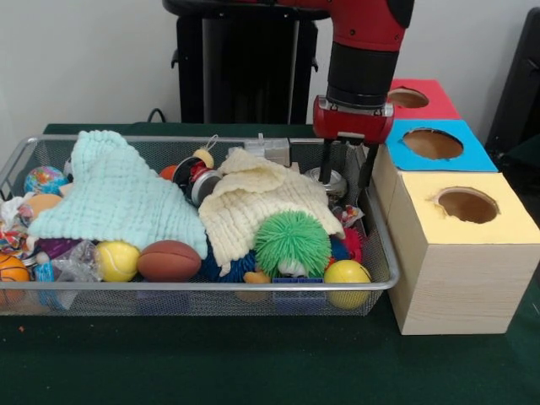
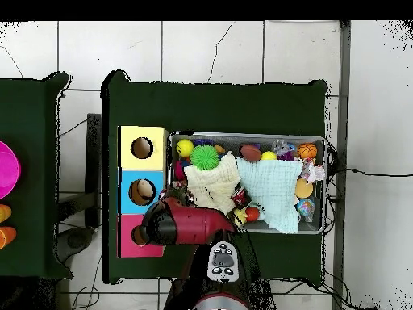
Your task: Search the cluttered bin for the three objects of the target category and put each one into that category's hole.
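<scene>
A wire mesh bin [image 1: 211, 286] holds a jumble of toys under a mint cloth [image 1: 118, 198] and a cream cloth [image 1: 253, 207]. Showing among them are a green spiky ball [image 1: 293, 242], a yellow ball [image 1: 348, 273], a second yellow ball [image 1: 117, 260], a brown football [image 1: 170, 260] and an orange basketball [image 1: 10, 273]. My gripper [image 1: 346, 175] hangs in the bin's far right corner, open, its fingers apart. A silvery round thing [image 1: 329, 180] lies beneath the left finger; whether they touch it is unclear. In the overhead view the arm [image 2: 181, 222] hides the gripper.
Three boxes with round holes stand right of the bin: a red box [image 1: 422, 97] farthest, a blue box [image 1: 434, 143] in the middle, a yellow box [image 1: 468, 207] nearest. Overhead they line up beside the bin [image 2: 324, 186]. The blue hole [image 2: 142, 191] shows something inside.
</scene>
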Tool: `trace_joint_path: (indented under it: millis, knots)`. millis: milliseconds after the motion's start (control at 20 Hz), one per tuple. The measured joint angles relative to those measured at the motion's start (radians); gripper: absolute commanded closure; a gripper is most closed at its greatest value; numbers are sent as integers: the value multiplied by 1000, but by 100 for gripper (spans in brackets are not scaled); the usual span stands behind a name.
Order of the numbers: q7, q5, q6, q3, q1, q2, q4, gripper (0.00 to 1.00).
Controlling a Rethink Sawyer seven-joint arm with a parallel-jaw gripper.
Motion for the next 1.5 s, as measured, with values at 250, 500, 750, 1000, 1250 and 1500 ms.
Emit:
trace_joint_path:
  millis: [250, 500, 750, 1000, 1250, 1500]
  knots:
    - [0, 3, -7, -12, 7, 9, -1, 0]
    - [0, 3, -11, -36, 10, 48, -4, 0]
    - [0, 3, -11, -53, 13, 67, -4, 0]
    - [0, 3, -11, -53, 1, 81, -5, 0]
    - [0, 3, -11, -54, -13, 100, -19, 0]
    - [0, 3, -11, -59, -9, 121, -34, 0]
